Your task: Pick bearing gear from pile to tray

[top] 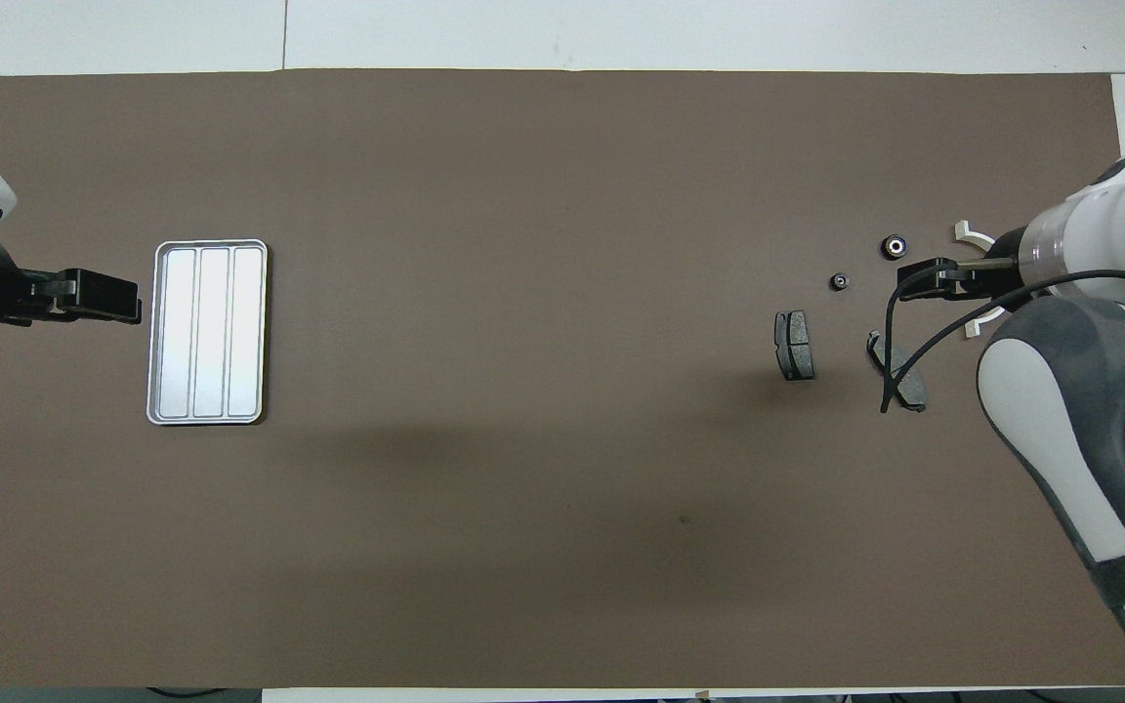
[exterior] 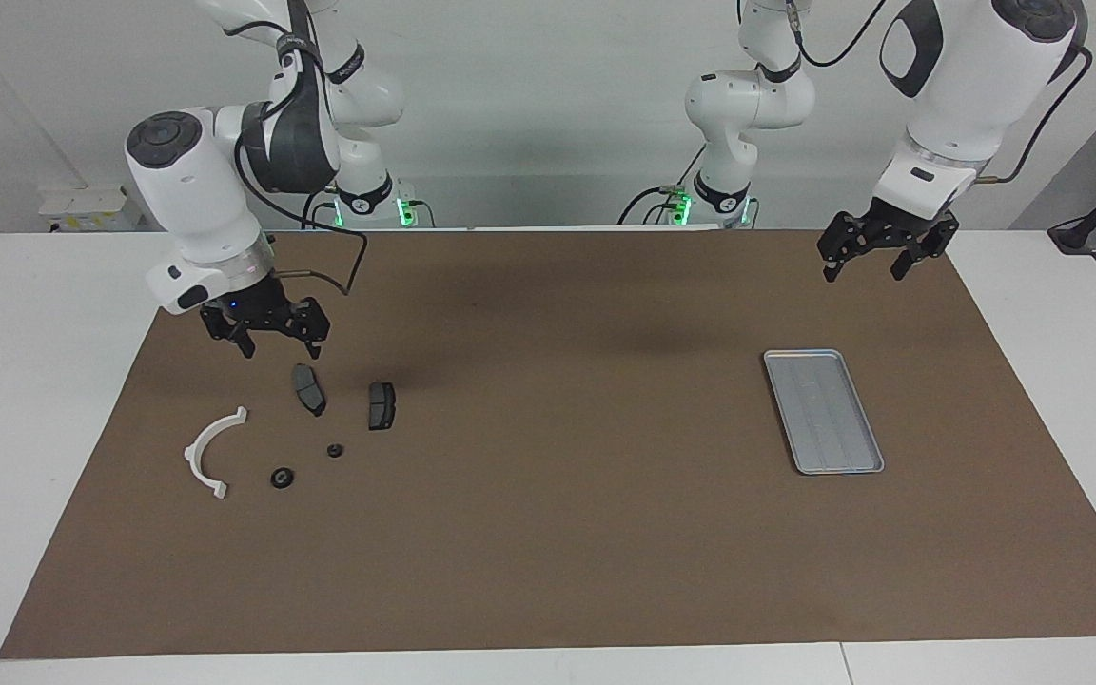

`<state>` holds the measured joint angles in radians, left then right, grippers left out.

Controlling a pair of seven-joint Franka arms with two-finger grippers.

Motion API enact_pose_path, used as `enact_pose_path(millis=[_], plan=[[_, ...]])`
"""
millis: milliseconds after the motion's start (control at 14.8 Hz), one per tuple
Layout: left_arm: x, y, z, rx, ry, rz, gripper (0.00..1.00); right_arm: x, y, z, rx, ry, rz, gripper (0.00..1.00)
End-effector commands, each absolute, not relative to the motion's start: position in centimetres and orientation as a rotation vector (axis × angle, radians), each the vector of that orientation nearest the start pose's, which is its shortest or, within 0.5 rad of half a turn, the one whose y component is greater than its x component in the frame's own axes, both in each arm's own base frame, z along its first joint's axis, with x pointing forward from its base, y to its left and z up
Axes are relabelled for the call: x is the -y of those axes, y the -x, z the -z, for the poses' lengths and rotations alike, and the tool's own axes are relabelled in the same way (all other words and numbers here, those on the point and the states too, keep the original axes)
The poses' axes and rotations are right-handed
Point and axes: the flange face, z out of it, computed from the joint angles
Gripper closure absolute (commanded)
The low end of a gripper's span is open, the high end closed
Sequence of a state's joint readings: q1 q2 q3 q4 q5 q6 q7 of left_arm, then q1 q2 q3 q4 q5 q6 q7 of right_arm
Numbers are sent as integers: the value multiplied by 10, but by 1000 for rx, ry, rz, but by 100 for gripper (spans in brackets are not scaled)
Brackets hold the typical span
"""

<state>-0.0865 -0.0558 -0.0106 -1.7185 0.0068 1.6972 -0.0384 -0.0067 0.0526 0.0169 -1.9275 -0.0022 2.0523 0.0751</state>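
Note:
The pile lies at the right arm's end of the brown mat: a white curved arc [exterior: 210, 452] [top: 973, 234], two dark grey brake pads [exterior: 308, 388] [exterior: 381, 404] [top: 795, 344], and two small black round bearing gears with bright centres, a larger [exterior: 283, 478] [top: 893, 245] and a smaller [exterior: 335, 450] [top: 841, 282]. My right gripper [exterior: 280, 344] [top: 914, 278] hangs open high over the pile, holding nothing. The silver ridged tray [exterior: 824, 419] [top: 211, 332] sits empty at the left arm's end. Beside it my left gripper [exterior: 864, 269] [top: 118, 298] waits open in the air.
The brown mat [exterior: 548, 533] covers most of the white table. A black cable [top: 899, 361] from the right arm loops over the second brake pad [top: 909, 386] in the overhead view. The right arm's body hides part of the white arc there.

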Motion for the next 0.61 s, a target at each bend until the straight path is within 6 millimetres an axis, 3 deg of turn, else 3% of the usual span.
enact_pose_path(millis=[0,270,539], plan=[[54,-535,-597,-79,3148,93,0,2,-592,-445,-49,3142,140,0],[55,-534,-586,-78,3148,108,0,6,-610,-412,-24,3187,193,0],[54,-533,-585,-79,3147,115,0,14,-626,-374,-218,3178,175,0]])
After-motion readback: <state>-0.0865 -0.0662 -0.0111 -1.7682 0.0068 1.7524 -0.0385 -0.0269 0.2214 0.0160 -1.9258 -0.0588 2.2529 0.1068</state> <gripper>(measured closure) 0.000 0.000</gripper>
